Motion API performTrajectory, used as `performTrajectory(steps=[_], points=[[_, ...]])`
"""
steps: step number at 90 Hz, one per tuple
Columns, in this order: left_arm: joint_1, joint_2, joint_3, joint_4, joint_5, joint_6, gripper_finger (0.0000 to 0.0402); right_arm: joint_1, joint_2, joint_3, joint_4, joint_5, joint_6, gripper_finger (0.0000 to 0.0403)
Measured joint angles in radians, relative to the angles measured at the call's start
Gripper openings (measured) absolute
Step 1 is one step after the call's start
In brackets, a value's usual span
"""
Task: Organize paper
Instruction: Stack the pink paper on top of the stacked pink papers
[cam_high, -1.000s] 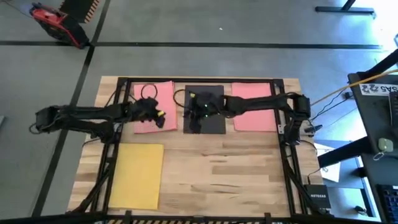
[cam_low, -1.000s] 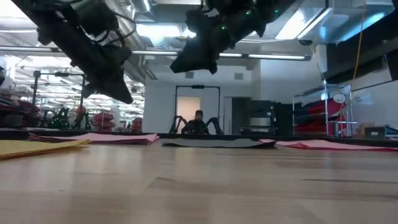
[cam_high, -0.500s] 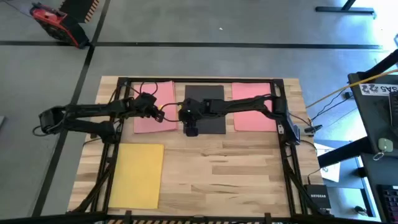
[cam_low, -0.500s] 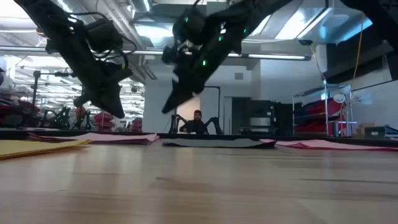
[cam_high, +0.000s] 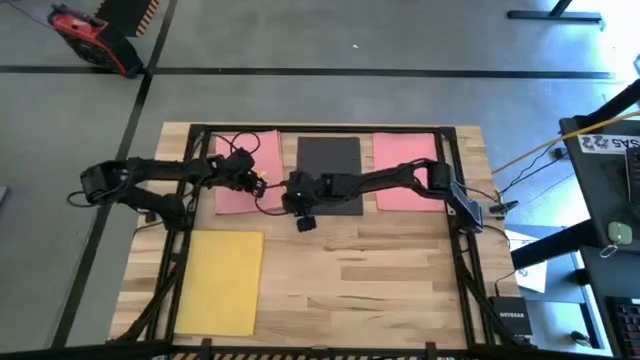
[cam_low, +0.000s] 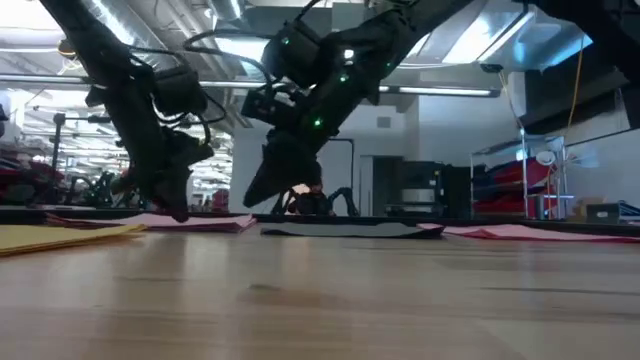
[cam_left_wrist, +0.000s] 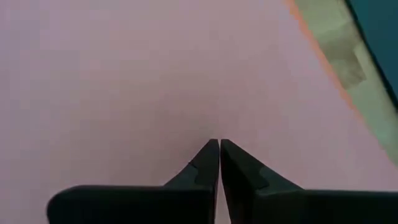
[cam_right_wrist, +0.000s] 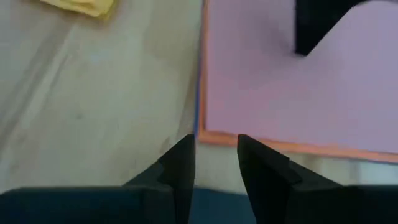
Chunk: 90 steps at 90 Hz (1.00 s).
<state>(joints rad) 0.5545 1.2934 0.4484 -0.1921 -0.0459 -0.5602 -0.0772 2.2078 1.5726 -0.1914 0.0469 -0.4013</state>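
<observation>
Four groups of thin flat rectangular sheets lie on the wooden desk (cam_high: 380, 280). A left pink sheet (cam_high: 243, 172) shows an orange edge (cam_right_wrist: 280, 146) and a blue edge beneath it in the right wrist view, so it tops a stack. A black sheet (cam_high: 330, 165) lies at the centre, a right pink sheet (cam_high: 405, 170) lies to the right of it, and a yellow sheet (cam_high: 220, 283) lies on the near left part of the desk.

The left end effector (cam_high: 252, 183) has its fingers pressed together, tip to tip, with nothing between them. It hangs low over the left pink sheet near that sheet's inner edge; contact cannot be confirmed.

The right end effector (cam_high: 303, 212) has its fingers (cam_right_wrist: 180, 165) slightly parted, with a narrow gap and nothing held. It sits over the near left corner of the black sheet, just beside the near inner corner of the left pink stack. In the low view it is above the desk, not touching it.

The two end effectors are near each other. The yellow sheet lies well apart from both, and the right pink sheet lies far from the right end effector, under that arm.
</observation>
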Motion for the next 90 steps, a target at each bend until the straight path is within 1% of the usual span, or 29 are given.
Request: performTrajectory(steps=[8, 13, 28, 73, 90], points=[[0.019, 0.011, 0.000, 0.006, 0.017, 0.011, 0.0000, -0.001, 0.013, 0.000, 0.051, -0.001, -0.001, 0.0111], [0.026, 0.017, 0.000, 0.007, 0.025, 0.021, 0.0000, -0.001, 0.018, 0.000, 0.050, -0.004, -0.004, 0.0111], [0.037, 0.018, 0.000, 0.006, 0.043, 0.044, 0.0000, -0.001, 0.053, 0.000, 0.095, -0.004, -0.079, 0.0111], [0.037, 0.019, 0.000, 0.023, 0.066, 0.043, 0.0000, -0.001, 0.083, 0.000, 0.144, -0.013, -0.083, 0.0111], [0.036, 0.019, 0.000, 0.024, 0.069, 0.043, 0.0000, -0.002, 0.100, 0.000, 0.135, -0.015, -0.083, 0.0111]])
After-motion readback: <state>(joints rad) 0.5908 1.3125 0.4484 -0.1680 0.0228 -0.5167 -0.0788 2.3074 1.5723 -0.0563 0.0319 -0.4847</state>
